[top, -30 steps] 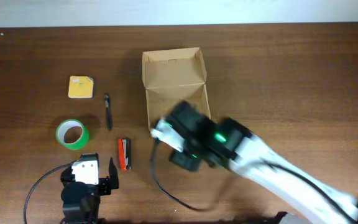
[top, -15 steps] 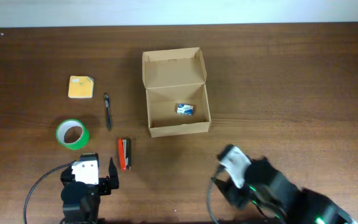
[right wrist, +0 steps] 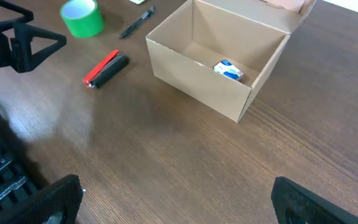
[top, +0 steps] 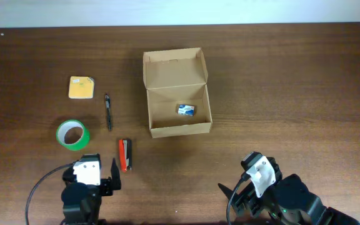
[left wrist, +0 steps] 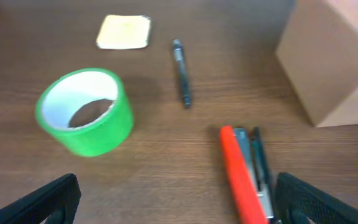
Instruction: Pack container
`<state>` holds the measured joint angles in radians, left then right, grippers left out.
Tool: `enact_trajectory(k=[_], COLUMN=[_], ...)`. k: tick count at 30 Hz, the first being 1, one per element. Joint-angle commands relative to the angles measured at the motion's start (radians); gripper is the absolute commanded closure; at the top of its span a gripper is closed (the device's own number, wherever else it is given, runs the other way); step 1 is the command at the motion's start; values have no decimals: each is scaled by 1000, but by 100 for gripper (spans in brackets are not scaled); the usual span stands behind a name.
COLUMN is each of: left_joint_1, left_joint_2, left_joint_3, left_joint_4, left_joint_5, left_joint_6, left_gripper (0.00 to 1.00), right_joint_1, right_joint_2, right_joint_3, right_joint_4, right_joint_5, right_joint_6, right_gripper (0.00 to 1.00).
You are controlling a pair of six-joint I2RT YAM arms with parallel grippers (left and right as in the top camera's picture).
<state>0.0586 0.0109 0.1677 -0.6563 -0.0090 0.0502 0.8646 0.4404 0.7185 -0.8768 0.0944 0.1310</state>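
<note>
The container, a tan cardboard box with its flap lid standing open, sits at the table's middle. A small blue and white packet lies on its floor, seen in the right wrist view as the packet inside the container. My right gripper is held high at the front right, well away from the box, open and empty. My left gripper rests open at the front left. The red stapler lies just inside its right finger.
Left of the box lie a green tape roll, a dark pen, a yellow sticky pad and the red stapler. The box's corner shows at the left wrist view's right edge.
My right arm has drawn back from over the box to the front right and its jaws have opened. The packet now lies in the box. The left arm has not moved.
</note>
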Motion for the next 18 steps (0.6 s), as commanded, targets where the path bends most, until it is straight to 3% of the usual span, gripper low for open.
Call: enact_trajectory(k=[1, 6, 10, 18], left_joint_1=[5, 5, 5, 5], left_joint_2=[2, 100, 276, 745], left_joint_3=[32, 150, 279, 651], left_joint_4=[-6, -75, -97, -272], left_joint_5=[84, 35, 35, 36], left_joint_6=[-23, -133, -191, -153], left_gripper=[1, 0, 0, 1], right_joint_1=[-2, -2, -2, -2], right_joint_2=[-2, -2, -2, -2], right_joint_3=[-11, -11, -11, -11], right_joint_4=[2, 2, 2, 2], right_joint_5=[23, 23, 23, 23], right_joint_6=[9, 9, 9, 8], right_gripper=[1, 1, 1, 1])
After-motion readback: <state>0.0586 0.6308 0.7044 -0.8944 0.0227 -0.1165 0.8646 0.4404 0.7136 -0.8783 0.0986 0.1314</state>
